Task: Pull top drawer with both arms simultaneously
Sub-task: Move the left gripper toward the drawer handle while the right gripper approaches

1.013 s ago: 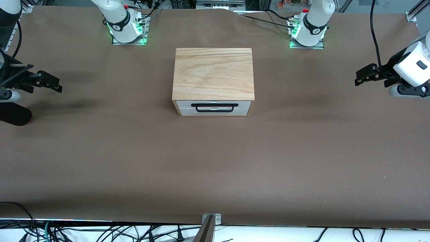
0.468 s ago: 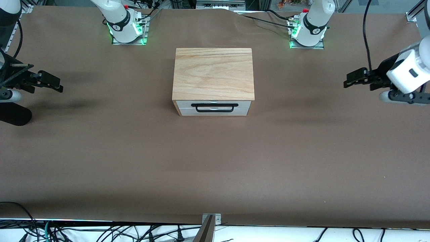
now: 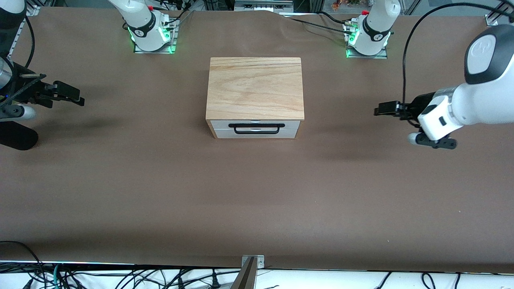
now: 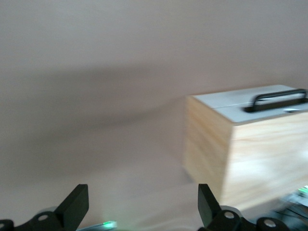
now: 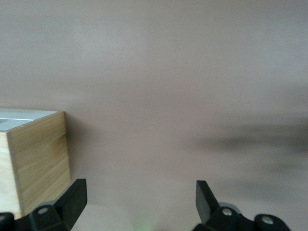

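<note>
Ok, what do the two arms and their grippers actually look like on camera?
Both arms are glossy white jointed tubes with black joint bands. Their round bases glow green on metal plates. A black cable loops above the left arm. The left gripper and the right gripper are black, two-fingered, with flat angular fingers.

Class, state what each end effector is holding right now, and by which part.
Nothing is held. The left end effector and right end effector are open over bare table, apart from the top drawer.

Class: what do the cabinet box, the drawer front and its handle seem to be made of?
Cabinet box: light wood, matte, visible grain lines. Top drawer front: smooth white panel, probably painted or laminated board. Handle: thin black bar, metal or plastic; the look leaves it open.
</note>
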Controlling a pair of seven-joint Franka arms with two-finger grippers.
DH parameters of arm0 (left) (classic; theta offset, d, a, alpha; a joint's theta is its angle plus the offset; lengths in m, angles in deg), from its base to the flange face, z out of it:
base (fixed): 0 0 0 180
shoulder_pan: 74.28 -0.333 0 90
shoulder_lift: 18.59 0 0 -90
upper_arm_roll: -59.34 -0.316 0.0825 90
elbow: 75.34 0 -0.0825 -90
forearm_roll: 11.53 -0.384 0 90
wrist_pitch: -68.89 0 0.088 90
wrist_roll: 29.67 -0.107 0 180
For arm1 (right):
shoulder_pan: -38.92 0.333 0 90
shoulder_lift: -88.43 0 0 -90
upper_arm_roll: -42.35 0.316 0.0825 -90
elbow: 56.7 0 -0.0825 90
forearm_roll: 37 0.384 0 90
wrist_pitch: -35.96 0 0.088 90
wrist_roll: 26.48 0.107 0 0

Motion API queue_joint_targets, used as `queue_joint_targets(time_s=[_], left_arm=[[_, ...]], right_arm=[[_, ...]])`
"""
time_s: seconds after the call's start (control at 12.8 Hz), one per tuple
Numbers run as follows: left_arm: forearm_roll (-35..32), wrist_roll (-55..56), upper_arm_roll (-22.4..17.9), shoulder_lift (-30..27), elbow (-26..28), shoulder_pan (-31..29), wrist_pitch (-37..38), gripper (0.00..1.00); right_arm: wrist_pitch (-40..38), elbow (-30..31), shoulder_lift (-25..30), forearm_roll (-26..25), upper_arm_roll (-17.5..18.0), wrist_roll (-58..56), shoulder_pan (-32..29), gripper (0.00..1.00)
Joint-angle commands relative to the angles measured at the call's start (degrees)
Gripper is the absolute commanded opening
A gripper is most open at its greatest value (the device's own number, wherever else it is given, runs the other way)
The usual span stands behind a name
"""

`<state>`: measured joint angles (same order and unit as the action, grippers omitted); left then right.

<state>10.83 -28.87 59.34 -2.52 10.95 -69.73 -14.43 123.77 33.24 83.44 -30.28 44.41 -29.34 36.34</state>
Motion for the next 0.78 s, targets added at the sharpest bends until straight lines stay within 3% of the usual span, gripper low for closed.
queue_joint_targets(time_s=[0.0, 0.23, 0.39, 0.47, 0.55, 0.7], left_arm=[[7.9, -0.7, -0.2, 4.7, -1.9, -0.7, 0.5, 1.0], [17.7, -6.7, -0.2, 9.6, -1.8, -0.7, -2.1, 1.0], [22.4, -13.7, -0.2, 13.2, -1.4, -0.6, -4.0, 1.0], [26.3, -16.9, -0.2, 15.5, -1.3, -0.6, -4.0, 1.0], [30.2, -21.2, -0.2, 17.8, -1.3, -0.5, -4.2, 1.0], [34.9, -27.8, -0.1, 21.0, -0.8, 0.0, -7.5, 1.0]], right_arm=[[-3.0, -0.6, -3.0, 9.2, 0.1, -0.7, -0.2, 1.0], [-6.2, -0.6, -10.6, 20.5, 0.1, -2.3, -0.1, 1.0], [-5.4, -0.1, -16.4, 30.3, 0.1, -4.1, 0.0, 1.0], [-4.9, 0.2, -20.5, 37.6, 0.2, -5.4, 0.2, 1.0], [-3.6, 0.2, -23.7, 43.9, 0.1, -9.4, 1.0, 1.0], [0.3, 0.7, -29.0, 51.9, 0.1, -19.9, 3.9, 1.0]])
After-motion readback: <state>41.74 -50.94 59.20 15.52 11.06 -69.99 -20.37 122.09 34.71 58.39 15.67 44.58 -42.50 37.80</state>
